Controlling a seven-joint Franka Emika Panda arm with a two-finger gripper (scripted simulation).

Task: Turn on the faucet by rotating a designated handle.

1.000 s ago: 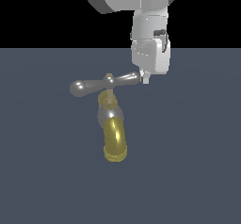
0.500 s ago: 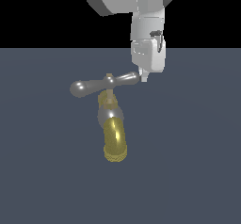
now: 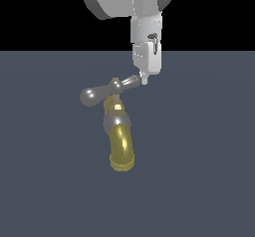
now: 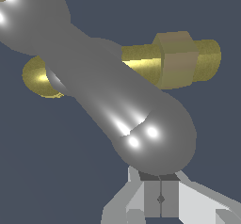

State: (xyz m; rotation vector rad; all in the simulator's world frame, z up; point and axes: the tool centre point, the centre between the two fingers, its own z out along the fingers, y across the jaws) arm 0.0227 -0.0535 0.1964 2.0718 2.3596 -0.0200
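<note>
The faucet [image 3: 121, 149] has a gold-brass curved spout that points down toward the camera in the exterior view. The handle [image 3: 107, 90] is a silver crossbar with bulbous ends, lying tilted across the top of the faucet. My gripper [image 3: 144, 79] hangs straight down, its tip touching the handle's end on the exterior view's right. In the wrist view the handle [image 4: 117, 100] fills the frame, with brass parts of the faucet [image 4: 179, 60] behind it. There my gripper [image 4: 160, 195] shows its two fingers pressed together, right beside the rounded end and holding nothing.
A flat dark blue-grey floor [image 3: 199, 171] spreads all around the faucet. The arm's white wrist body [image 3: 147, 32] stands above the gripper. Nothing else is in view.
My gripper has shifted a little toward the exterior view's left, pushing the handle's right end. The crossbar has turned slightly and looks more tilted and foreshortened.
</note>
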